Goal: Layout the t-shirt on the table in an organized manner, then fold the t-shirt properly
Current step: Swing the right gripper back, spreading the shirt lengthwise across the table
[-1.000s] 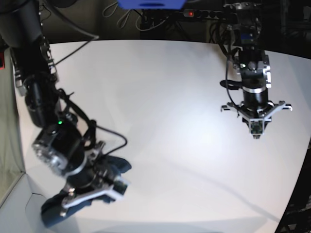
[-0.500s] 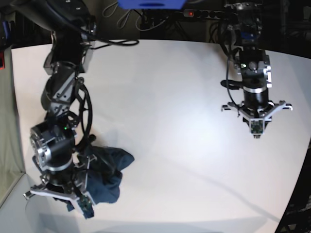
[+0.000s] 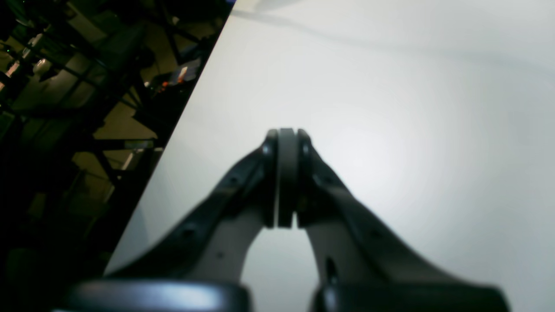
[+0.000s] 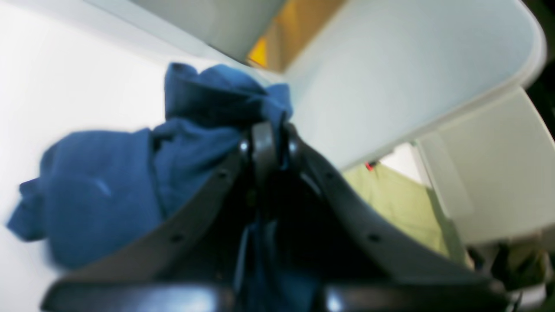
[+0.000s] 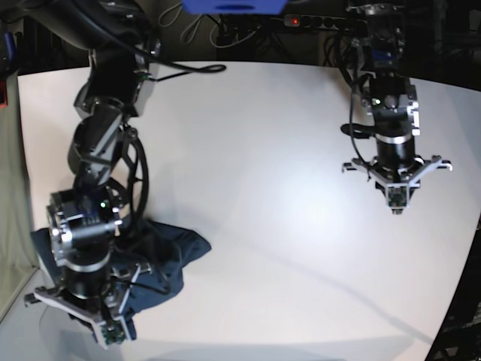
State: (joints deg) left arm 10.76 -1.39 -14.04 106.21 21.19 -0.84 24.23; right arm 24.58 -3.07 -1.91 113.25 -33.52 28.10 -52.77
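T-shirt: dark navy cloth (image 5: 169,259) is seen bunched in a crumpled heap at the near corner of the table, on the base view's left side, partly hidden under the right arm.
T-shirt, wrist view: blue folds (image 4: 99,195) are shown piled to the left of the fingers, with a ridge of cloth rising just beyond the fingertips; the picture is blurred.
Table: a wide white top (image 5: 263,165) is seen, bare across its middle; its curved edge (image 4: 477,104) is shown close beside the heap.
Right gripper: the tool (image 4: 266,143) is clamped together on a fold of the t-shirt, cloth being pinched between the fingers at the tips.
Right arm: it is posed upright over the heap in the base view, wrist pointed down at the cloth.
Left gripper: the fingers (image 3: 286,173) are pressed together with nothing between them, over bare tabletop.
Left arm: it (image 5: 394,150) is held above the far side of the table, well apart from the t-shirt.
Table edge, left wrist view: dark shelving and clutter (image 3: 78,108) are seen beyond it.
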